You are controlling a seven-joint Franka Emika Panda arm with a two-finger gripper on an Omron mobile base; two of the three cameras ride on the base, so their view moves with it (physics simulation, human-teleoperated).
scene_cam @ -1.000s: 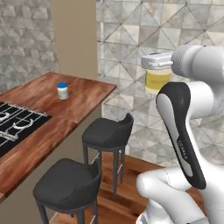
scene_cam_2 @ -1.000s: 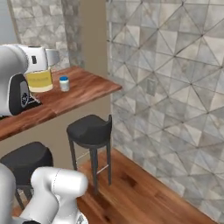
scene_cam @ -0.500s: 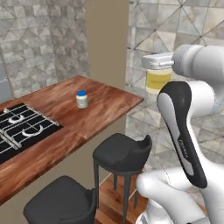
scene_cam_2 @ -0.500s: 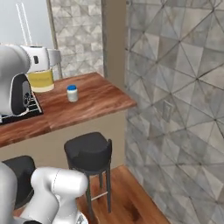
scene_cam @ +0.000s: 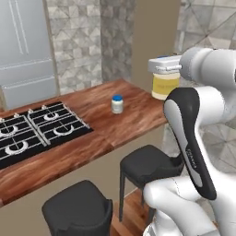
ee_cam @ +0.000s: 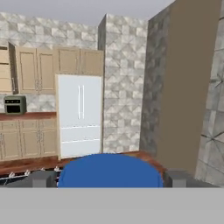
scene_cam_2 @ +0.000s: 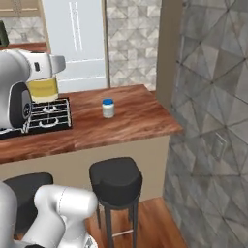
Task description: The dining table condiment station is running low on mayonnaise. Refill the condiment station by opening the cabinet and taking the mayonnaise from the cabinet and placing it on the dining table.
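My gripper is shut on the mayonnaise, a jar of pale yellow contents held up in the air on the near side of the dining table. From the other side the mayonnaise hangs under the gripper, in front of the cooktop end of the dining table. In the hand view its blue lid sits between the two fingertips of the gripper. Tan wall cupboards show on the far wall; I cannot tell which one is the cabinet.
A whiter blue-lidded jar stands on the table near a black cooktop. Black stools stand along the near side. A white fridge is behind, and a tiled wall stands on the right.
The whole scene has shifted in both base views, so the base has moved: the fridge has come into view. The jar stays in the gripper.
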